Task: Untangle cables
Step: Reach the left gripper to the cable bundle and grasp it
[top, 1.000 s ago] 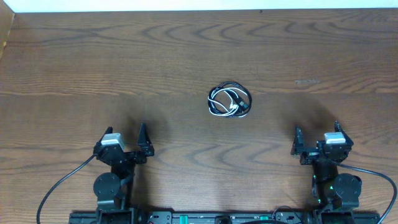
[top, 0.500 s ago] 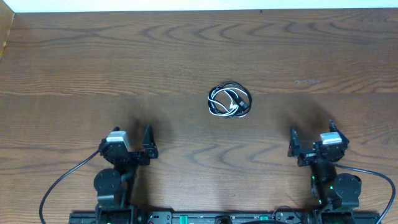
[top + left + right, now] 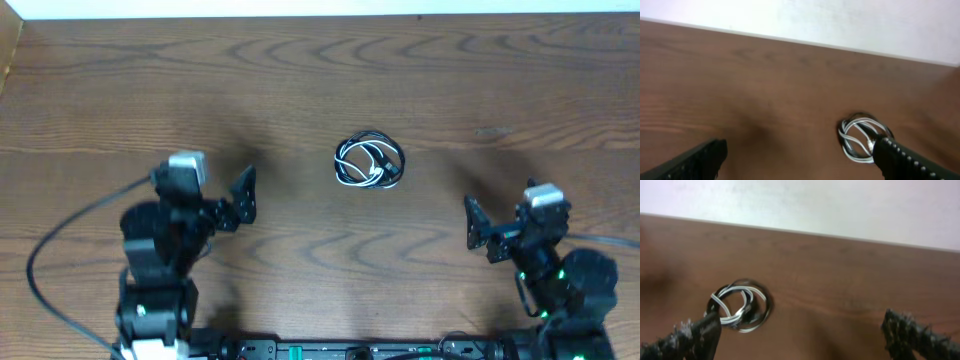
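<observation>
Lying coiled just beyond the middle of the bench [image 3: 120, 90], the cables [image 3: 369, 163] were noted untouched; left gripper [image 3: 241, 197] and right gripper [image 3: 478, 230] were seen spread wide, well apart from them.

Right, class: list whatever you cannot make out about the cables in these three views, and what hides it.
Overhead: the cables are too small to count strands or trace crossings.
Left wrist: blurred; a finger of the left gripper covers the bundle's lower right edge.
Right wrist: blurred; a finger of the right gripper covers its lower left edge.
</observation>
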Controlling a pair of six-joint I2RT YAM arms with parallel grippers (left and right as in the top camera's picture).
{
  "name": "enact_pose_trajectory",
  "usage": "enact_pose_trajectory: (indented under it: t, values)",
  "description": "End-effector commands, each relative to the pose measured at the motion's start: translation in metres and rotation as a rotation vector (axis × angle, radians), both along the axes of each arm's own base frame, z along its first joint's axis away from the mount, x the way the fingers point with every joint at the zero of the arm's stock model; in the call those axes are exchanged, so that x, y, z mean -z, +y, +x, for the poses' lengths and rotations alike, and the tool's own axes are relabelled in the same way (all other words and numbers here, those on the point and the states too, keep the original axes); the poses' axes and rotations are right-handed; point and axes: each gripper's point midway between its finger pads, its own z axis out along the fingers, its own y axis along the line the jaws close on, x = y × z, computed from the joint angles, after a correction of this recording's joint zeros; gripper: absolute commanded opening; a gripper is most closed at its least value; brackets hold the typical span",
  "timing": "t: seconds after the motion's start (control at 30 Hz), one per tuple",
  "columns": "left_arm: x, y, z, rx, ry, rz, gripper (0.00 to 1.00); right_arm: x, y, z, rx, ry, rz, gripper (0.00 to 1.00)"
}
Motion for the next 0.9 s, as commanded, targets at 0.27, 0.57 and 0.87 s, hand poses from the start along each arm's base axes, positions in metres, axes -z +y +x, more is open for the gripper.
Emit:
enact_pose_trajectory:
  t: [0.27, 0.57, 0.87]
  values:
    - [-0.028, -0.081, 0.048, 0.284, 0.221, 0.062, 0.98, -0.033, 0.025, 0.038, -0.130, 0.281, 0.069, 0.99]
    - [0.021, -0.144, 0.077, 0.424, 0.573, 0.124, 0.98, -0.027, 0.039, 0.056, -0.191, 0.392, 0.135, 0.99]
    - [0.079, -0.184, 0.111, 0.491, 0.602, 0.114, 0.98, -0.011, 0.045, 0.056, -0.219, 0.458, 0.160, 0.93]
